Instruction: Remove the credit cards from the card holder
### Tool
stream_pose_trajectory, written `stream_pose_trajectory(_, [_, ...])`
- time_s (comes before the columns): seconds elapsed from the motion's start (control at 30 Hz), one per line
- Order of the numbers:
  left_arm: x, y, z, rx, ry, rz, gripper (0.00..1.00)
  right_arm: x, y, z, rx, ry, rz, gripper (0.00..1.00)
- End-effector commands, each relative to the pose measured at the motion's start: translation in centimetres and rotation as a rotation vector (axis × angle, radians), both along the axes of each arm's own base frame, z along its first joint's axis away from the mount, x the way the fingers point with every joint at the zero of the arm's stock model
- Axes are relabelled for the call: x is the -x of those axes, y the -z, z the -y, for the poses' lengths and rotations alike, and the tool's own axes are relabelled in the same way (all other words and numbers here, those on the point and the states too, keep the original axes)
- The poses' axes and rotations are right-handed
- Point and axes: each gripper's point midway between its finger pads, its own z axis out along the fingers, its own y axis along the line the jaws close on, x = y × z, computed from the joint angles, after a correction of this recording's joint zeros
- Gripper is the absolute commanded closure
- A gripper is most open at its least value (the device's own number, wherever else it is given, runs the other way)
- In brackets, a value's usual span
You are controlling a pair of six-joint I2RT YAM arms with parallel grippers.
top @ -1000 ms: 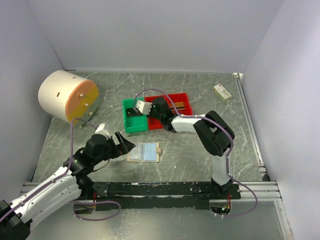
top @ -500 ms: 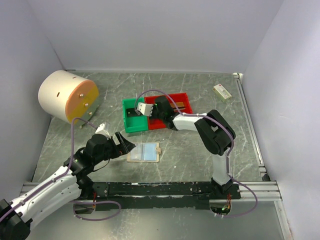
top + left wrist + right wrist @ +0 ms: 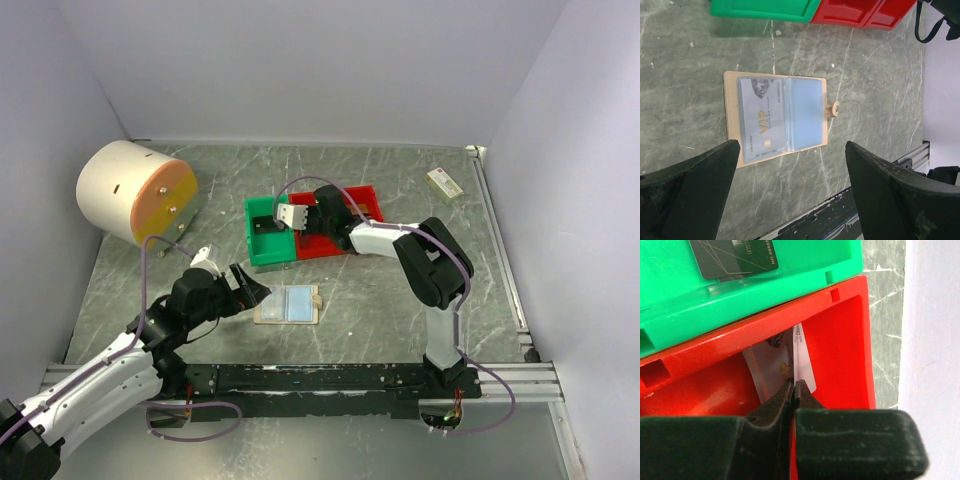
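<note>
**A:** The right tool (image 3: 794,387) is down in the red bin (image 3: 740,335), its fingers pinched shut on the edge of a pale card (image 3: 805,367). The card stands on its side, close to the bin wall.

**B:** That's my worry. If it lets go there, the card may stay propped up instead of lying flat. It could even cling to a finger and lift back out.

**A:** I honestly can't tell whether that pinch holds one card or two pressed together. The dark card (image 3: 735,257) lies flat in the green bin (image 3: 715,305) next door.

**B:** Now look at the left tool (image 3: 792,147): spread wide, gripping nothing, hovering beside the card holder (image 3: 777,117). The holder lies open on the counter (image 3: 865,60), well apart from the bins.

**A:** And there's a VIP card (image 3: 762,120) tucked in one clear pocket of it.

**B:** That one looks tricky. Nothing pins the holder down, so I reckon a tug on a snug card drags the whole holder along or flips it shut.

**A:** Those fingers are broad and the card sits flush, so they could catch the pocket film instead.
</note>
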Motion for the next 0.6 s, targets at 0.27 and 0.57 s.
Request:
stream_pose_trajectory(0.27, [-0.5,-0.9,0.4,0.008,0.01,0.021,0.02,-0.8,-1.4,0.7,0.02,-0.114,0.116,1.0])
stream_pose_trajectory(0.57, [-0.6,-0.7,0.6,-0.001,0.017,0.018,0.02,-1.3,-0.3,0.6,0.044,-0.137,0.114,1.0])
